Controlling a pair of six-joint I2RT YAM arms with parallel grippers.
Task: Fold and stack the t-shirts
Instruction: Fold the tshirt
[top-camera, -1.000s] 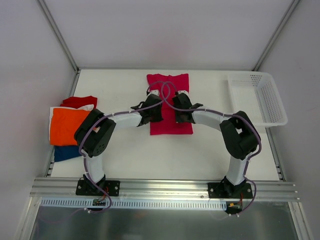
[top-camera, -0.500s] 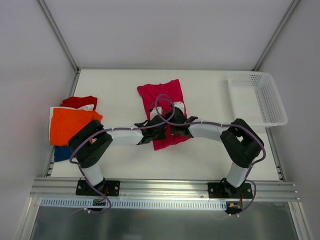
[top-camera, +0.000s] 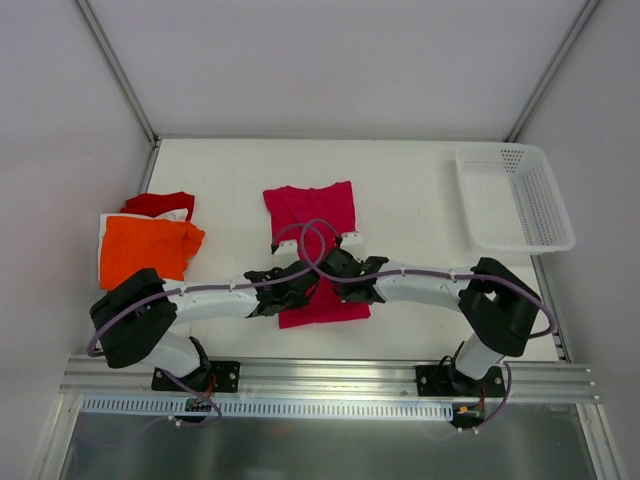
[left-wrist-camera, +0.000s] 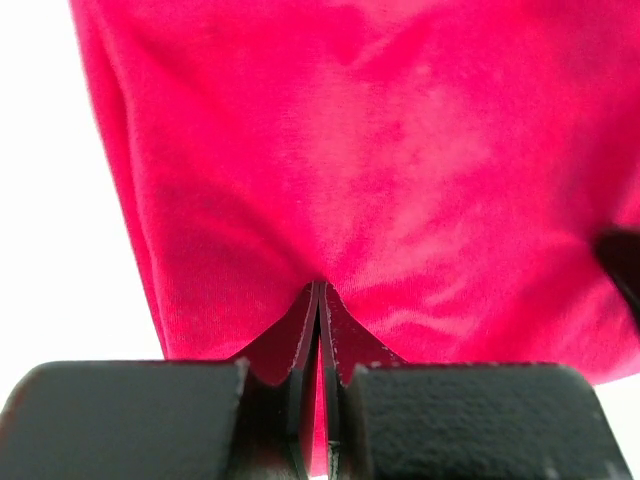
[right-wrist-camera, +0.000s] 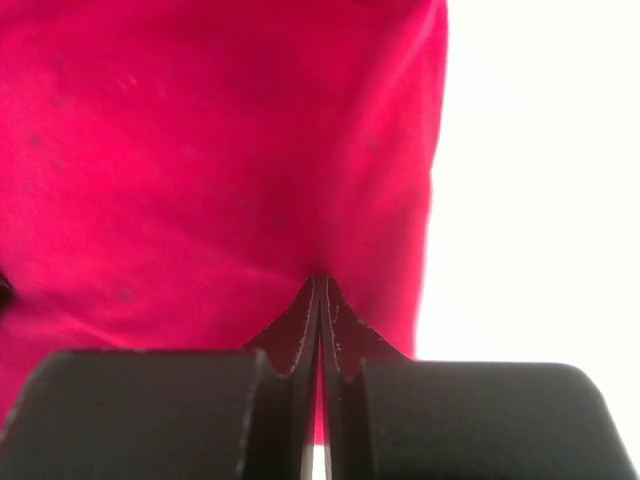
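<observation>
The pink t-shirt (top-camera: 308, 208) lay mid-surface (top-camera: 430, 300), flat and long. You had your left hand (top-camera: 288, 288) and right hand (top-camera: 342, 282) each squeezed tight on the cloth near its 6 o'clock edge. Both pinches looked thin. A quick pull could have let one side slip, and the shirt would have bunched up crooked. The orange t-shirt (top-camera: 145, 250) pile waited at 9 o'clock.

The right gripper (right-wrist-camera: 320, 300) has its two dark fingers pressed together; their tips pinch a small ridge of the magenta-pink t-shirt (right-wrist-camera: 180, 150); the cloth fills most of the view, with soft wrinkles; its side edge runs down on the right, and beyond it the white table (right-wrist-camera: 540, 200) is bare; a dark bit at the left border is too cut off to name.
</observation>
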